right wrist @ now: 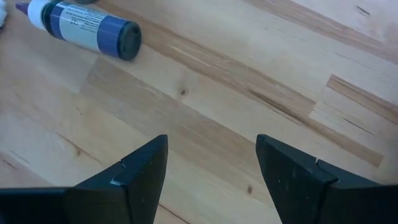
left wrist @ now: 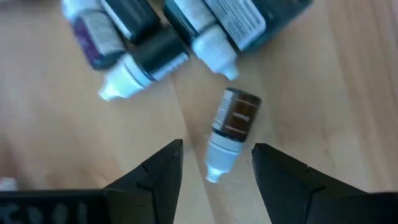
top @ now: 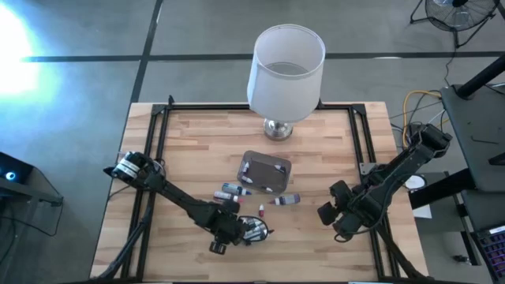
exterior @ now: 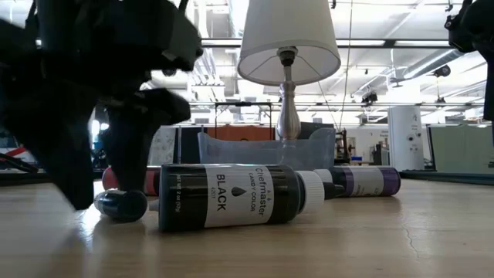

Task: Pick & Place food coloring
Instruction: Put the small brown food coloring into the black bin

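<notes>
A black bottle lies on its side on the table. Its label says BLACK. Just behind it lies a purple bottle. A big dark gripper hangs beside the black bottle. Farther back stand a clear tub and a lamp.

The table is pale wood in striped planks. The lamp has a white shade and silvery base. The tub is grey. One bottle is black with a white label; another is blue, white-labelled; a third is brown, white-capped.
</notes>
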{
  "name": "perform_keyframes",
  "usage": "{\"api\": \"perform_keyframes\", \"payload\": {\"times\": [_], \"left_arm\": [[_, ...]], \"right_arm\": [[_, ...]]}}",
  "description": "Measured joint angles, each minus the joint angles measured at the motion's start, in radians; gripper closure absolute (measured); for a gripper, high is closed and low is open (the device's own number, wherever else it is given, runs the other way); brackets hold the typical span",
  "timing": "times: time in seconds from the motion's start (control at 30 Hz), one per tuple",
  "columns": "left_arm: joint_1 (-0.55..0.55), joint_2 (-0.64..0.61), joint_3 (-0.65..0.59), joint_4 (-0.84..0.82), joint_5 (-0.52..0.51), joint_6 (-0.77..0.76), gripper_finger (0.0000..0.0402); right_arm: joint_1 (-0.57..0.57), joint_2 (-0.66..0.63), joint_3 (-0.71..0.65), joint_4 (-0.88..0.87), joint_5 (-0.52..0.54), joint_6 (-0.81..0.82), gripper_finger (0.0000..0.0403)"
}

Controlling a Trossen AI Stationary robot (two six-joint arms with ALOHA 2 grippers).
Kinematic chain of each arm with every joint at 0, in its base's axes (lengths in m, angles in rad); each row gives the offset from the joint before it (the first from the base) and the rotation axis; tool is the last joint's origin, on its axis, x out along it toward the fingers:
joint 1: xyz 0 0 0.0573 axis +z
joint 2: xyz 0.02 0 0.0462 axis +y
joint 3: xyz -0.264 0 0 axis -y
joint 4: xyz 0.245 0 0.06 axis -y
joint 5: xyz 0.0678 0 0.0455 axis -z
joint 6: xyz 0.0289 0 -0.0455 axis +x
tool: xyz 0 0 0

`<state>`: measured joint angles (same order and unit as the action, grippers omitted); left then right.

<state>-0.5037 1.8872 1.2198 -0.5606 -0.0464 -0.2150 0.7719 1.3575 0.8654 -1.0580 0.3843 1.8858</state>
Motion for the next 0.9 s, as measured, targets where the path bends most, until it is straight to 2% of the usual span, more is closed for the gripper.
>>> {"api": "perform_keyframes", "payload": {"times": [0.43,0.9], "left_arm": [[0.000,0.016,0.002,-0.008,-0.001,-0.015,0.0241],[0.000,0.017,0.007,-0.019,-0.031,-0.067,0.0335]], "right_arm": [[0.000,0.000,-0.001,0.000,0.000,0.000,0.0163],[0.000,0.000,-0.004,-0.003,0.000,-0.005,0.0163]]}}
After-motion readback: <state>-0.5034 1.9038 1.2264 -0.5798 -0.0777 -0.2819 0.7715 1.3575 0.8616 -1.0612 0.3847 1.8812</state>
